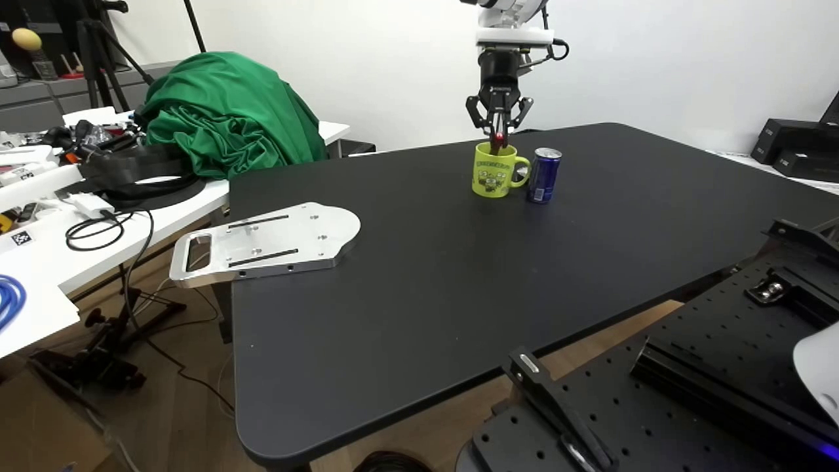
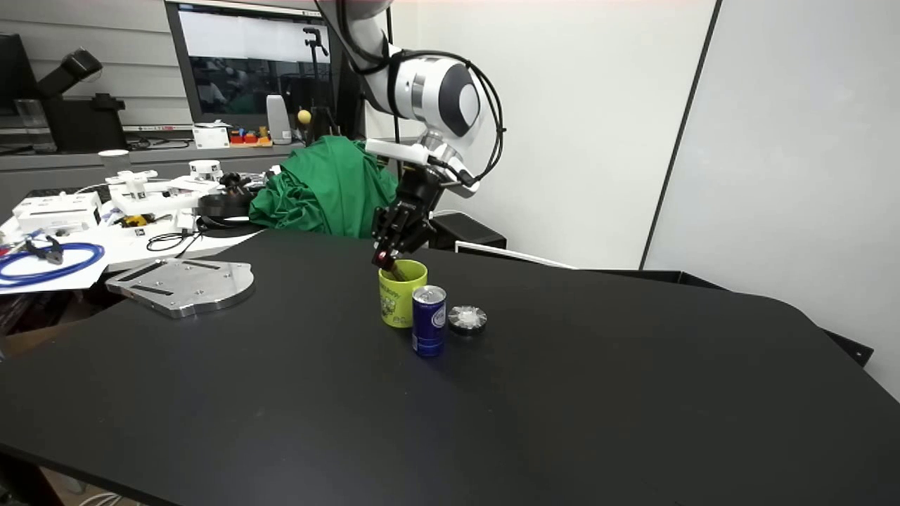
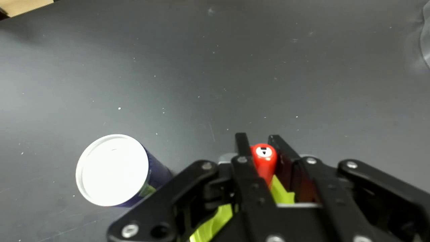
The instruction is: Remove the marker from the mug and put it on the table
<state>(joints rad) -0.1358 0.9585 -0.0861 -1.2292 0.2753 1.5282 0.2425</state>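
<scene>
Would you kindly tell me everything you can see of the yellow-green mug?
The yellow-green mug stands upright on the black table, beside the blue can. It looks like smooth ceramic, with a loop handle toward the can and dark lettering above small printed figures. The lower part of the marker is inside its open mouth, the red end in the pincer. Whether the marker touches the inner wall is hidden.

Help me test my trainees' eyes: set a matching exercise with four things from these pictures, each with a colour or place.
1. mug
2. can
3. cloth
4. marker

A. green, heaped on the white table
B. red end between the fingers of the claw
C. yellow-green, with a printed side
D. blue, standing upright

Pairs: 1-C; 2-D; 3-A; 4-B
</scene>
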